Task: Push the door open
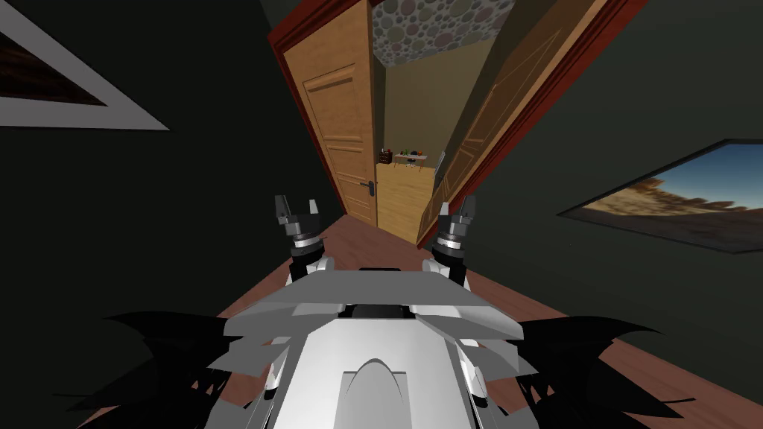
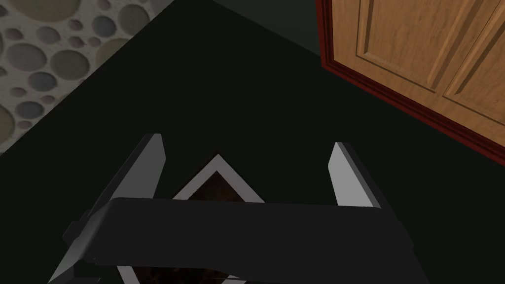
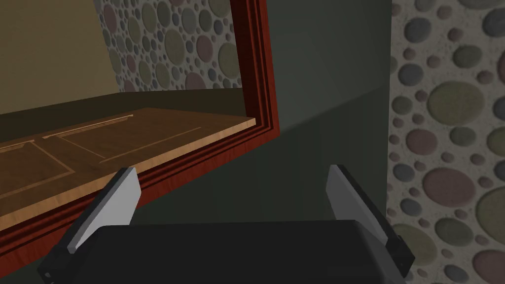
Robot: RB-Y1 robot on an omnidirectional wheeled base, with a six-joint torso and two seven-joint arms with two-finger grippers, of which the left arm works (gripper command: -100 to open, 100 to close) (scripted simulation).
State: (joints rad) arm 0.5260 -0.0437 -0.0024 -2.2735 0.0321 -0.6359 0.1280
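Left gripper [image 1: 297, 202] and right gripper [image 1: 457, 206] are hovering, fingers spread wide, just before the swung-open wooden door [image 1: 339, 126].

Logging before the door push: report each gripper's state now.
Left gripper: open, holding nothing.
Right gripper: open, holding nothing.

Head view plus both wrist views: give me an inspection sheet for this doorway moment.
Surface: reddish-brown floor leading to the doorway.
Job's things: left door leaf with dark handle and right door leaf stand apart; a room shows between them.
Clutter: nothing seen nearby; small things on a far shelf.
Hands: left hand and right hand raised, both open, empty.
Cables: nothing seen.
Surroundings: dark walls, red door frame, white-framed picture, landscape picture.
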